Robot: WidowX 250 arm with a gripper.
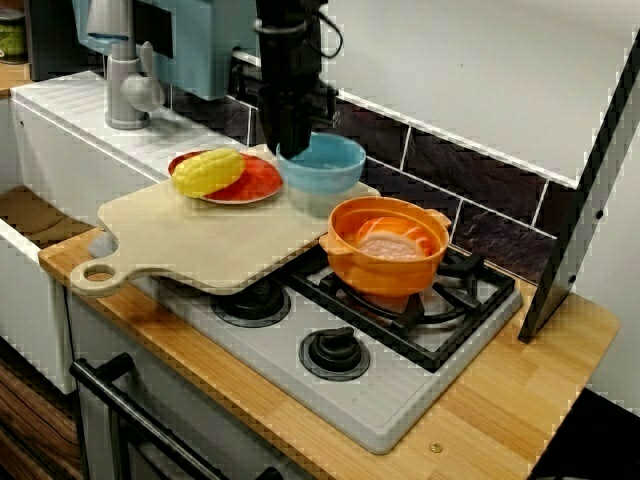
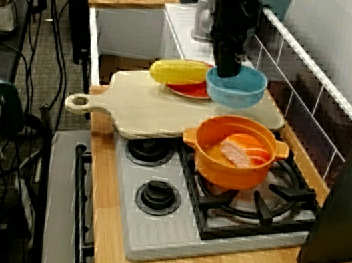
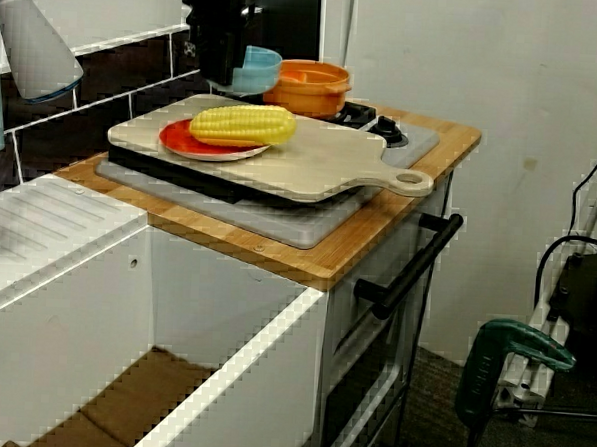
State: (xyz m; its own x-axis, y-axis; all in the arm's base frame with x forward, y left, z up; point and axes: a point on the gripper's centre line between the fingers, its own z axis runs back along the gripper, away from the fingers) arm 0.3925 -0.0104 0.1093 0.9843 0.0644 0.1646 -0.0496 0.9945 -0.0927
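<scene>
— How many of each?
— One blue bowl (image 1: 328, 168), one orange pot (image 1: 385, 272), one red plate (image 1: 260, 181), one corn cob (image 1: 208, 172).
— And the gripper (image 1: 292, 150)?
— Right at the blue bowl's rim, at the cutting board's (image 1: 200, 240) back corner. Fingers hidden, so I can't tell whether they're gripping.

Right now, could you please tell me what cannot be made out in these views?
- End effector: its fingertips merge into one dark block above the blue bowl in every view, so open or shut is unclear.
- Blue bowl's bottom: hidden by its rim and the end effector.
- Pale piece in the orange pot: too blurred to identify; in the sink-side view the pot's rim hides it.
</scene>
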